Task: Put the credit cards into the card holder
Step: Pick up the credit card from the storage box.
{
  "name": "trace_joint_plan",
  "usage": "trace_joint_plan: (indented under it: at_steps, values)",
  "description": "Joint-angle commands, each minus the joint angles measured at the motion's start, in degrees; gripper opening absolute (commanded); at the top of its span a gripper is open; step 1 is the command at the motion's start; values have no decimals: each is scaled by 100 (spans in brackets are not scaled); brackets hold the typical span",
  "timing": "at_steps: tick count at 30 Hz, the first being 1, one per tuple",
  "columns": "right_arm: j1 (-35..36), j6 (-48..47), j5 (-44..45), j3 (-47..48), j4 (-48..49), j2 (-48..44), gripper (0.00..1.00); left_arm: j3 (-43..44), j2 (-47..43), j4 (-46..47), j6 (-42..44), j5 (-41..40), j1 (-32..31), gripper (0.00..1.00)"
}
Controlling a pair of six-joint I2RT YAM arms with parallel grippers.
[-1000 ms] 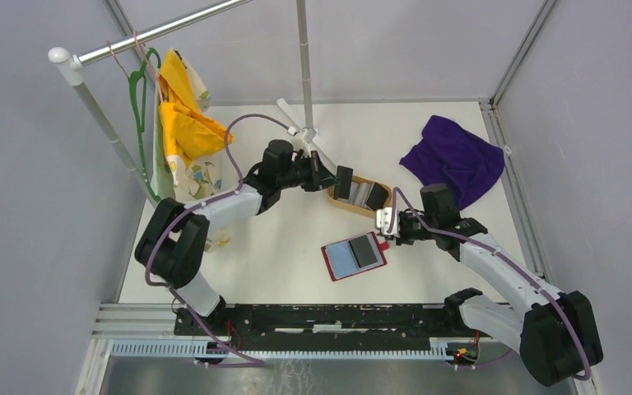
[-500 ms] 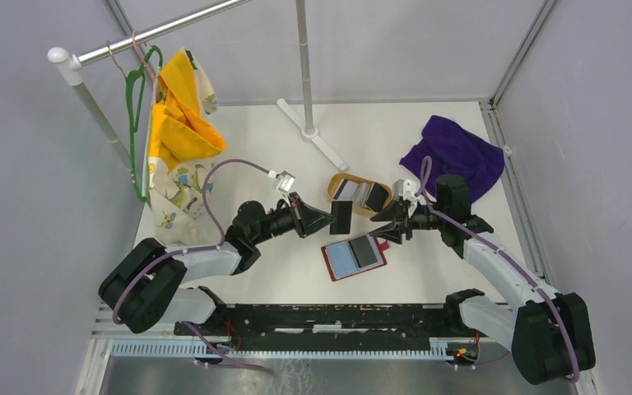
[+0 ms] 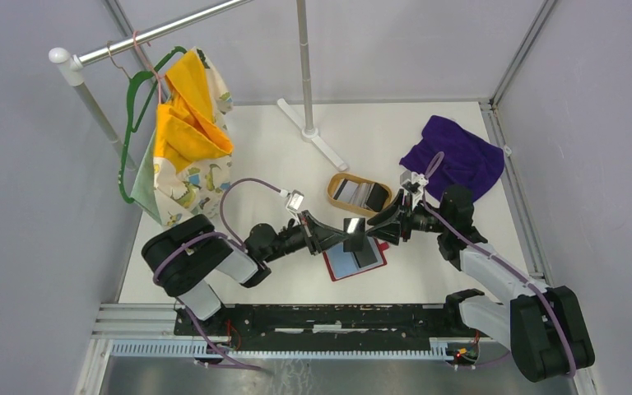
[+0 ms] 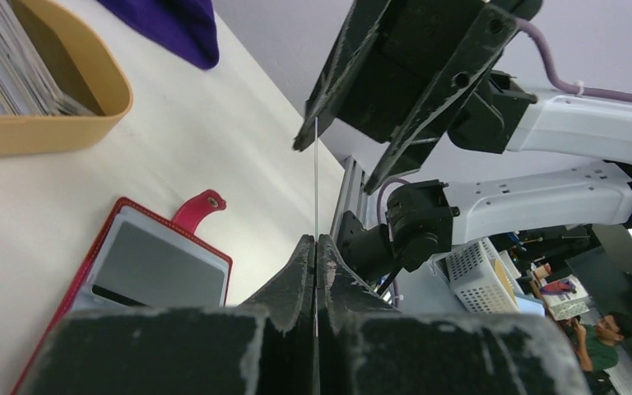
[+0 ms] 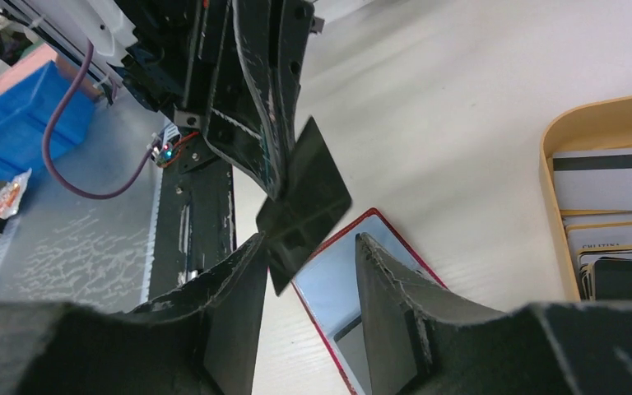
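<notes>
Left wrist view shows it plainest: the left pincer (image 4: 316,240) is pressed fully together on the black card (image 4: 316,181), gripping one end so the card stands out edge-on toward the other arm. The right pincer (image 5: 309,240) stands about half open, one finger on each side of the card's free end (I can't tell whether either pad touches it yet), and has hold of nothing. All this hangs in the air just over the far edge of the card holder (image 3: 341,265), which lies open and flat toward the near edge of the table (image 3: 280,156), about midway along it, snap tab pointing right. More cards (image 3: 360,194) wait in the wooden tray (image 3: 333,193) just beyond it, with the purple cloth (image 3: 453,160) toward the far right corner.

It looks to me like a handover, and the timing is the danger. If the left pincer lets go before the right one has closed, the card drops and may skid off the holder. A bite on just the corner would let the card swivel. The two sets of fingers are also very near each other, so a small misjudged advance could knock them together.
</notes>
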Motion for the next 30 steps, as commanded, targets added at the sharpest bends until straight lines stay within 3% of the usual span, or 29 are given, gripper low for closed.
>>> trace_joint_plan:
  at_steps: [1,10,17,23,30]
  values:
    - [-26,991,76,-81,965,30,48,233,330,1315,-332,-152,-124,2]
    - [-17,850,327,-80,734,40,44,336,442,1315,-313,-162,-240,2]
    - [-34,298,394,229,-78,33,46,203,267,1307,-246,-248,-241,2]
    - [-19,1144,107,-64,938,25,44,318,383,1311,-326,-166,-250,2]
    - [-3,1273,108,-105,1021,86,36,402,489,1311,-362,-163,-275,2]
